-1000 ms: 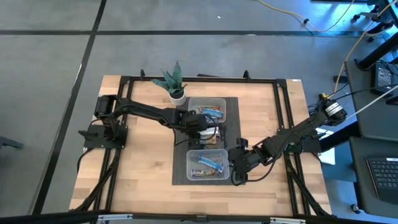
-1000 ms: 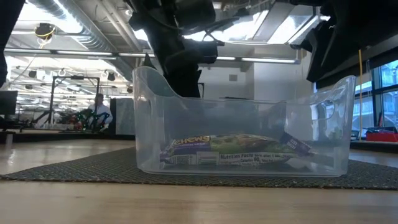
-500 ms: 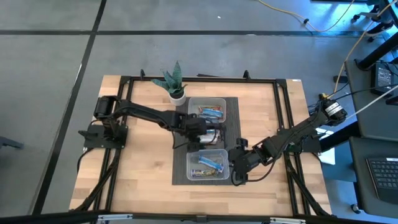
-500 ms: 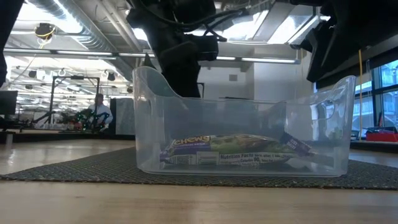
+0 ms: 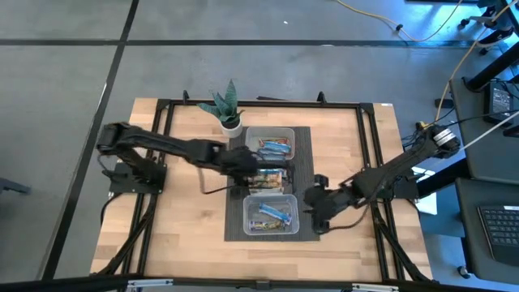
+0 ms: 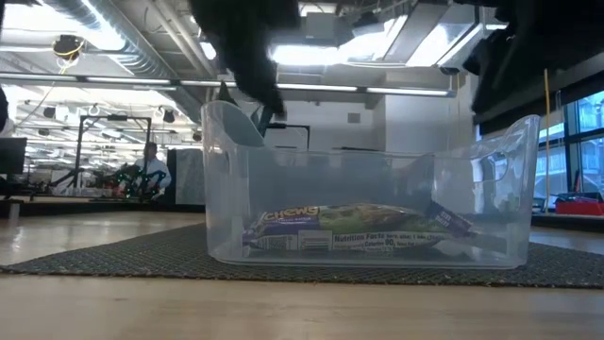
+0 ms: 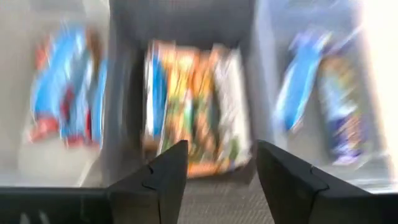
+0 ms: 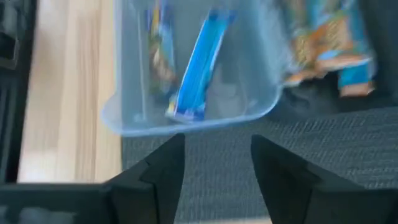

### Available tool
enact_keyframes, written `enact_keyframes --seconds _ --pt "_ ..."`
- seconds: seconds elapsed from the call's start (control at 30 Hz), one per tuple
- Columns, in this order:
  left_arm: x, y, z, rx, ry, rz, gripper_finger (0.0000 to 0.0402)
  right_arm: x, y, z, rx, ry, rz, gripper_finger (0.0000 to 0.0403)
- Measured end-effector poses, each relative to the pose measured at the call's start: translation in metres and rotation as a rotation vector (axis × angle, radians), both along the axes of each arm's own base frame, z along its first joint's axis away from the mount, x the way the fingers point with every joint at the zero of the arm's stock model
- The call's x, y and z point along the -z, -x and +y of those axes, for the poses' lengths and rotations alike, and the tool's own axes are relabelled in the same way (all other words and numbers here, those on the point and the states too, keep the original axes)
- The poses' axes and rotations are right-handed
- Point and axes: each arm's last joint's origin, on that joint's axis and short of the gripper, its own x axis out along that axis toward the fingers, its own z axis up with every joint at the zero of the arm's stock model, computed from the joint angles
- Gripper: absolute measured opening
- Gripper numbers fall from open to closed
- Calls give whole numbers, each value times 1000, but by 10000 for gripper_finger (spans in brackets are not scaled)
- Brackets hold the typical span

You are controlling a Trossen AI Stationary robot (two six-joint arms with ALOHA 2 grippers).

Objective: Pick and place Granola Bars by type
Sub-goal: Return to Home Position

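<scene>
The high view shows a loose pile of Granola Bars (image 5: 269,180) lying in a third bin between two clear bins. The far bin (image 5: 289,134) holds blue-wrapped bars, and the near bin (image 5: 293,217) holds a blue bar (image 8: 200,65) and another beside it. My left gripper (image 5: 245,165) is open and empty above the pile (image 7: 196,106). My right gripper (image 5: 318,207) is open and empty at the near bin's right side. In the low view a wrapped bar (image 6: 349,227) lies flat on the near bin's floor.
A small potted plant (image 5: 228,109) stands just beyond the far bin's left corner. The dark mat (image 5: 305,162) lies under the bins, with bare wooden table (image 5: 182,219) on either side. A black frame (image 5: 369,146) rims the table. A person (image 6: 149,168) shows far behind.
My left gripper has risen, its arm swinging up out of the low view. My right gripper has shifted a little toward the right and far edges. The bars and bins have stayed put.
</scene>
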Motion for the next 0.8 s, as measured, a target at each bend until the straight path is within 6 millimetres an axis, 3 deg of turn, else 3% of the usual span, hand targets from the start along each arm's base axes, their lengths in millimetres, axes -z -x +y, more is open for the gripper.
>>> enact_keyframes --seconds 0.23,0.43,0.57,0.8 --pt "-20 73 -14 42 34 -414 179 3 44 -26 13 -151 -316 186" --pt "2 133 -7 8 70 -733 178 9 70 -63 -19 -227 -535 186" --pt "26 164 7 -61 122 -825 178 16 78 -84 4 -235 -597 186" --pt "49 193 16 -112 177 -911 178 31 91 -106 12 -262 -687 186"
